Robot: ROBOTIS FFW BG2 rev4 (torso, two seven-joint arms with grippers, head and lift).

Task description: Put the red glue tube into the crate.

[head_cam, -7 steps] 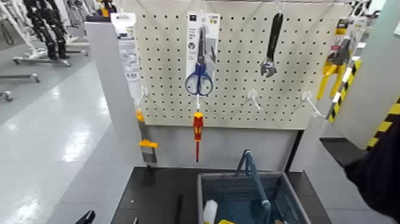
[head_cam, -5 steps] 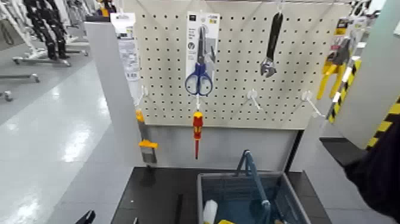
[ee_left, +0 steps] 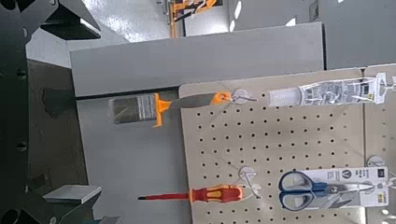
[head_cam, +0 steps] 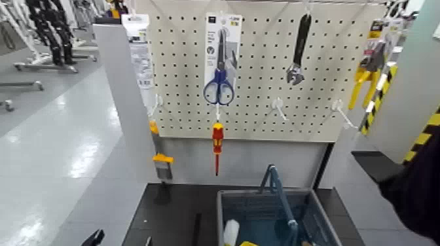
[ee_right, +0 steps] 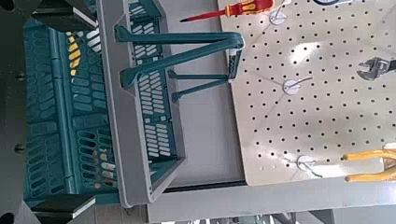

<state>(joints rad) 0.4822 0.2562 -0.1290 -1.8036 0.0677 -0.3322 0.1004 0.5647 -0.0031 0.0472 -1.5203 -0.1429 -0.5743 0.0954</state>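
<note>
The glue tube (head_cam: 140, 62) hangs in its clear pack with a white header card at the pegboard's upper left corner; the left wrist view shows it (ee_left: 327, 93) on its hook, some way off. My left gripper (ee_left: 89, 110) is open, with nothing between its fingers, and one fingertip (head_cam: 97, 238) shows low at the head view's bottom left edge. The grey crate (head_cam: 226, 203), blue inside with its handle up, stands on the dark table below the board. My right gripper (ee_right: 65, 105) hovers open in front of the crate (ee_right: 140, 112).
On the pegboard hang blue scissors (head_cam: 219, 59), a red-and-yellow screwdriver (head_cam: 217, 140), a wrench (head_cam: 298, 49) and yellow pliers (head_cam: 363, 82). An orange-handled brush (head_cam: 162, 163) hangs on the board's side. A white cylinder (head_cam: 230, 232) lies in the crate.
</note>
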